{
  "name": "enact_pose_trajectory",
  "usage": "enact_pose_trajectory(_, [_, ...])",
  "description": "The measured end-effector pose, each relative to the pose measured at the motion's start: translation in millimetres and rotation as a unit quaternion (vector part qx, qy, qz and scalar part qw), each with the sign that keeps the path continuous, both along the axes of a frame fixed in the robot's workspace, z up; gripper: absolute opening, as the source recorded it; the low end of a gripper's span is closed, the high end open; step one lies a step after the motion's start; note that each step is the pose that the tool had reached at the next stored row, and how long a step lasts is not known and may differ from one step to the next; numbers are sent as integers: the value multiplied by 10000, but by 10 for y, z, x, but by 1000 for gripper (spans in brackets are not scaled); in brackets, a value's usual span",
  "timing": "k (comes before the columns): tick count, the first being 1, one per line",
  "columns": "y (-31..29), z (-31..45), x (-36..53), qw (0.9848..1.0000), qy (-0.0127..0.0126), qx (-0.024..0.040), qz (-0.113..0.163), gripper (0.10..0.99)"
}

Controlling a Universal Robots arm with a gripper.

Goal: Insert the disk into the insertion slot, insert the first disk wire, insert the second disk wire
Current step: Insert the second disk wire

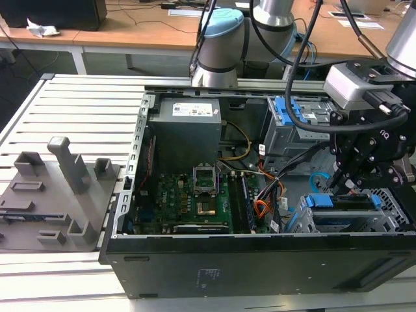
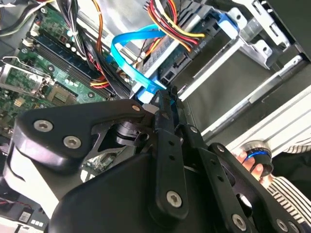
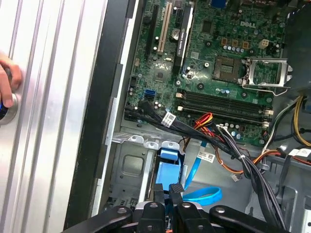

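Claw (image 3: 167,191): black linkage fingers drawn close together at the tips, down inside the open computer case (image 1: 260,260) at the exterior view's right. The tips pinch a small dark plug; they meet at the rear edge of the disk, where it sits.

Disk (image 3: 167,167): bright blue carrier frame directly under the claw tips, already seated in the insertion slot (image 3: 129,167), the grey perforated sheet-metal cage that encloses it. In the exterior view the blue frame (image 1: 318,200) shows just below the claw (image 1: 341,185).

Second disk wire (image 3: 201,196): glossy light-blue cable, looped just beside the claw, one strand rising away from it toward the board. In the second wrist view the loop (image 2: 127,58) curves immediately beyond the fingertips (image 2: 167,97) and runs down to them.

First disk wire (image 2: 170,22): bundle of orange, red and yellow-black strands, beyond the blue loop, running to the back of the drive area.

Black cable bundle (image 3: 233,150): tied loom crossing between the claw and the motherboard, close to the light-blue cable.

Motherboard (image 3: 218,58): green, with memory slots and an open processor socket, farther out from the claw.

Taller grey bay with blue latch (image 1: 296,117): behind the claw in the exterior view, well apart.

Person's hand (image 3: 7,82): on a round button on the ribbed metal counter (image 3: 43,121), outside the case wall, far from the claw.

Grey fixture blocks (image 1: 58,188): on the counter, on the far side of the case from the claw.
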State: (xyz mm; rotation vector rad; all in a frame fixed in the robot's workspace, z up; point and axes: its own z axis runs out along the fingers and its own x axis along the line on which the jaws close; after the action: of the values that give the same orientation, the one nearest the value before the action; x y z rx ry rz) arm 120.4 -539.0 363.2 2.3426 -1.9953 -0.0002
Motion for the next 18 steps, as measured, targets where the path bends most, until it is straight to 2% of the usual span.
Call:
enact_pose_trajectory(5, [-2,-4,0,10000,0,4,0,165])
enact_pose_trajectory(11, [-2,-60,30,10000,0,4,0,165])
enact_pose_trajectory(18, [-2,-91,67,10000,1,4,0,165])
